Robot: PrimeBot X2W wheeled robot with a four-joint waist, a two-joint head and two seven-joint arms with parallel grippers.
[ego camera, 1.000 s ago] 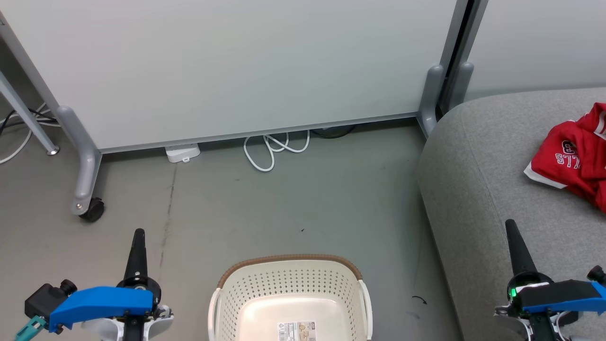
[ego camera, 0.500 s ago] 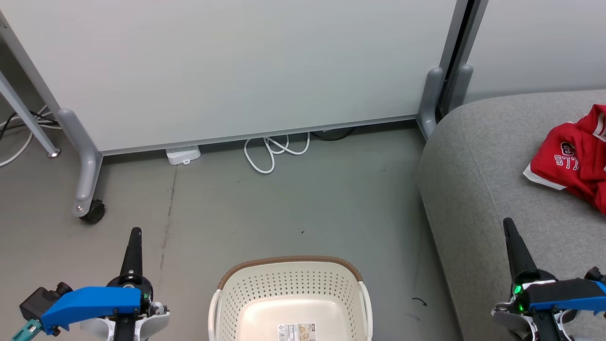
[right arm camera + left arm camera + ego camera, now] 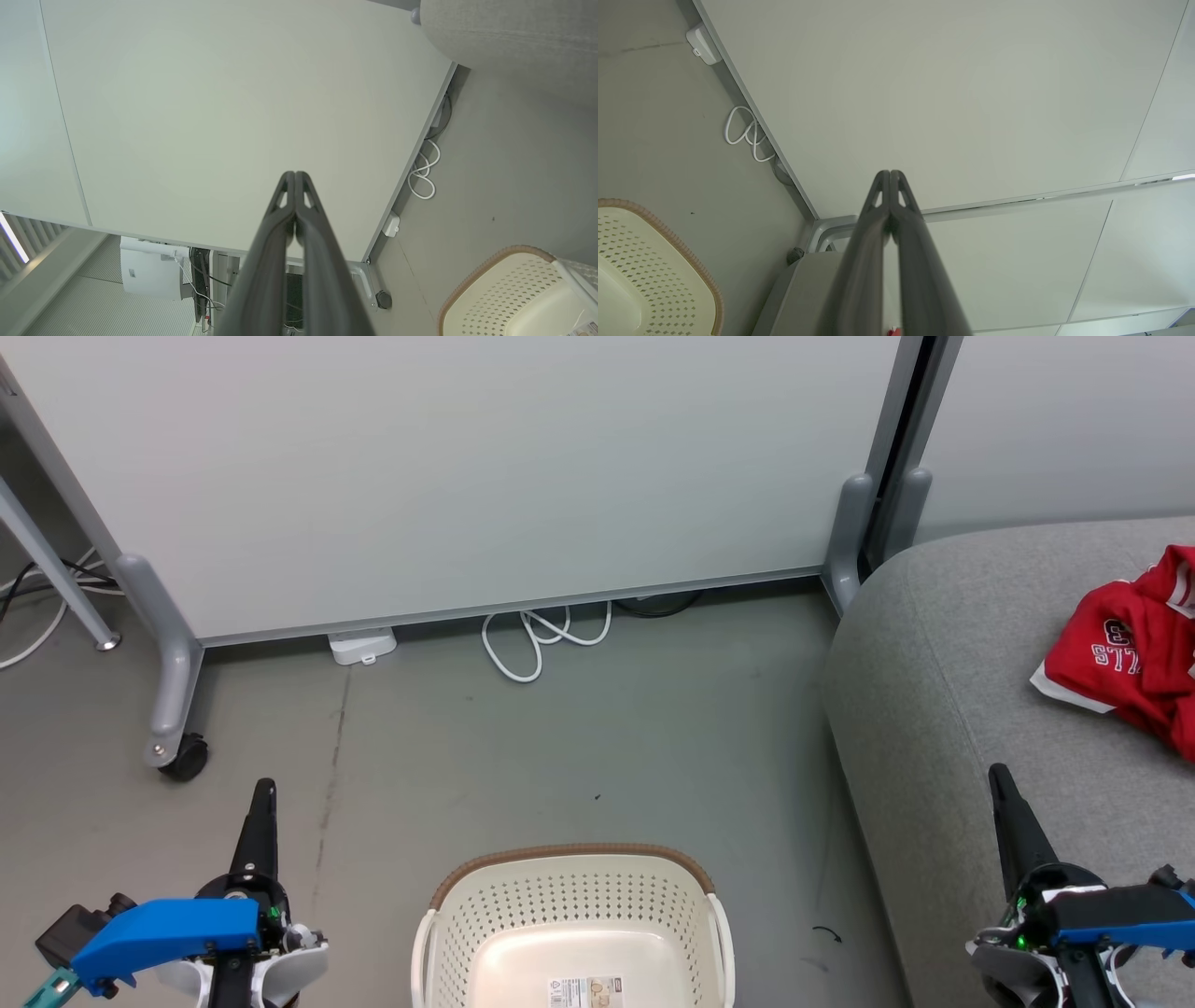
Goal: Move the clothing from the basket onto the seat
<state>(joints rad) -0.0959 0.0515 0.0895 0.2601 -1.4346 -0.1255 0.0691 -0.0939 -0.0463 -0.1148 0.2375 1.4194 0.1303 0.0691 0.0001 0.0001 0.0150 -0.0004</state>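
The cream basket (image 3: 571, 905) with its brown rim stands on the floor at the bottom centre; its inside holds nothing but a label. Red clothing (image 3: 1134, 649) with white lettering and trim lies on the grey seat (image 3: 943, 691) at the right edge. My left gripper (image 3: 264, 789) is shut, empty, over the floor left of the basket. Just as empty, my right gripper (image 3: 997, 773) is shut over the seat's front part. The basket (image 3: 649, 270) shows low left in the left wrist view and the basket (image 3: 509, 294) low right in the right wrist view, both grippers (image 3: 890, 173) (image 3: 295, 174) pressed together.
A white partition panel (image 3: 467, 467) on grey wheeled feet (image 3: 173, 747) stands behind the floor area. A white cable loop (image 3: 537, 639) and a small white box (image 3: 359, 646) lie at its base. Grey floor (image 3: 579, 737) stretches between basket and panel.
Both grippers sit slightly higher in the head view; the scene has shifted down a little with the camera. Nothing was taken or released.
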